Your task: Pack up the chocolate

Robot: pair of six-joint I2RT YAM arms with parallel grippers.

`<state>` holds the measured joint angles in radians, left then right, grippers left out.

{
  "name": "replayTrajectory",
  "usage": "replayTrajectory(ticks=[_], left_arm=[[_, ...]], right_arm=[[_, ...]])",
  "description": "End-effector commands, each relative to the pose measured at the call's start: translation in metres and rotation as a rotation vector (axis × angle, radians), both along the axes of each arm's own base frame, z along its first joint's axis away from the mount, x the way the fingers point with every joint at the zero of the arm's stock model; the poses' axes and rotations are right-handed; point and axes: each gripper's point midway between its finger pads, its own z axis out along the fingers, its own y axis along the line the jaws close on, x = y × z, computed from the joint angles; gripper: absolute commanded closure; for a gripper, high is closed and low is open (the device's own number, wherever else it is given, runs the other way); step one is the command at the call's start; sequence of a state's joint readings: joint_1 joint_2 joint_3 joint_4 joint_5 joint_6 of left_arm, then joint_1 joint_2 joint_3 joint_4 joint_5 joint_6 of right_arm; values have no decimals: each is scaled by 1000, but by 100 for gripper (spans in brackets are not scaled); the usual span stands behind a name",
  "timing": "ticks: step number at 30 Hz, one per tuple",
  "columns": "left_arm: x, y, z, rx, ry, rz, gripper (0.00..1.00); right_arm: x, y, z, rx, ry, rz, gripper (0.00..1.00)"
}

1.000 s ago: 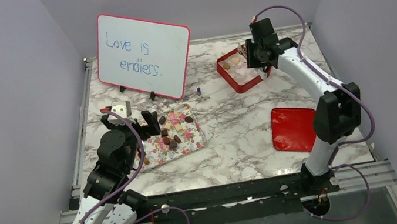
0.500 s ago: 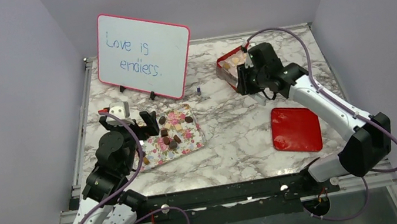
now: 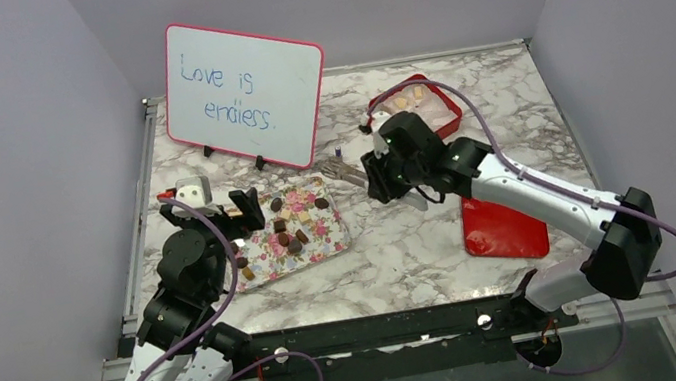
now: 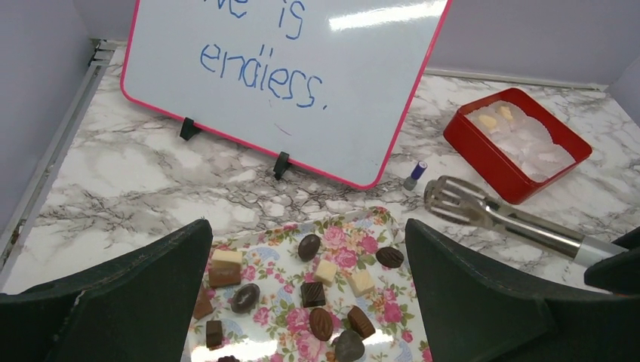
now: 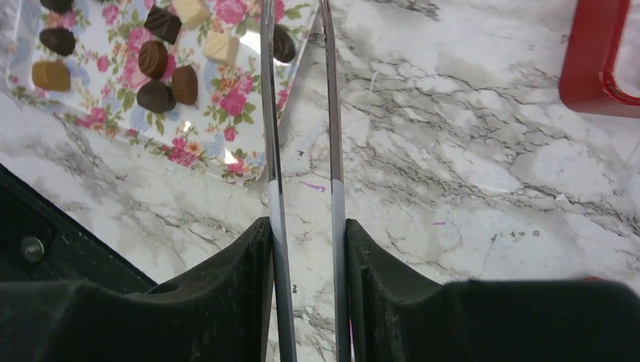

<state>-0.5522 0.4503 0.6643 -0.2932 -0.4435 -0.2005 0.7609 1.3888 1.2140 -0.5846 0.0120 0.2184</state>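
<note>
Plainly the chocolates (image 4: 312, 292) are light, small and smooth-skinned, dark brown, reddish and pale tan, and I judge them easy to squash or scuff and apt to skid on a glossy base, so each is best taken across its two flat or broad sides with a gentle squeeze, not by a corner. Most lie scattered, apart from one another, on the floral tray (image 4: 347, 241); a few pale pieces (image 4: 489, 119) already sit on the white lining of the red box (image 4: 479, 162) at the far side. The right gripper (image 5: 302, 226) is partly closed on the handles of metal tongs (image 4: 490, 213), one blade against each finger; the blades stand a little apart, and from the left wrist view their head looks empty, just beyond the tray's far right corner. The left gripper (image 4: 306, 226) hangs fully spread over the far left part of the tray, holding nothing. Steel tips on a small sweet could pinch too hard or flick it away, so a slow closing seems wise. The marble-patterned table (image 3: 401, 232) is flat and hard, and a dropped piece would likely skid a little. Between tray and box the way looks open; the red lid (image 3: 500, 222) lies near the right arm, and the whiteboard (image 3: 244, 93) with a small purple-capped item (image 4: 413, 175) stands behind the tray.
</note>
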Motion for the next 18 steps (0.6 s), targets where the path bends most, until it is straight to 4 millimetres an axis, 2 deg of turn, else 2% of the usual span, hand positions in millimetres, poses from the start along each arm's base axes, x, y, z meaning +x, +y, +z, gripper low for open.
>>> replayTrajectory(ticks=[1, 10, 18], left_arm=[[-1, 8, 8, -9, -31, 36, 1], [-4, 12, 12, -22, -49, 50, 1], [-5, 12, 12, -21, -51, 45, 1]], right_arm=[[-3, 26, 1, -34, -73, 87, 59], [-9, 52, -15, -108, -94, 178, 57], [-2, 55, -29, -192, -103, 180, 56]])
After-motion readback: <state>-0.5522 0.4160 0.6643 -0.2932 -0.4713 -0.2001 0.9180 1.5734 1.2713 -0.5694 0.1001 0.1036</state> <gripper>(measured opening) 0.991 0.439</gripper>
